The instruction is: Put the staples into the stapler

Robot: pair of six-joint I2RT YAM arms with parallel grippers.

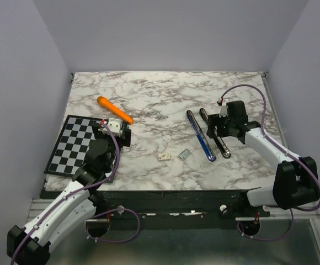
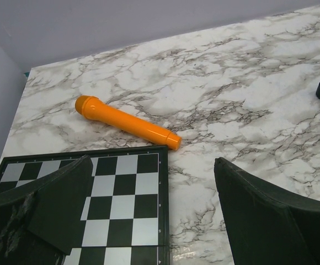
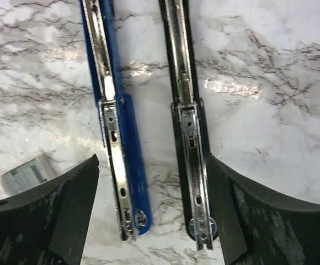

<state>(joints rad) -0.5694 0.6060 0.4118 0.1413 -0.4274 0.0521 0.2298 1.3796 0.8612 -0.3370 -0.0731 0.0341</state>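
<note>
Both sets of jaws stand wide apart and hold nothing. The left gripper (image 2: 152, 190) hangs over the far edge of a black-and-white folding chessboard (image 1: 74, 144). The right gripper (image 3: 152, 190) hangs above two staplers unfolded flat.

The table (image 1: 165, 99) is white marble with grey veins, walled in by plain lavender panels.

From the left there are one chessboard, one orange plastic cylinder (image 1: 115, 110) lying beyond it, one tiny whitish cardboard box (image 1: 163, 156) and one small flat grey metal strip of staples (image 1: 184, 154) just right of the box. Then come a blue stapler (image 1: 200, 136) and a black stapler (image 1: 215, 132), lying side by side with their metal channels up. The staples lie on the bare marble, near the blue stapler's left side.
</note>
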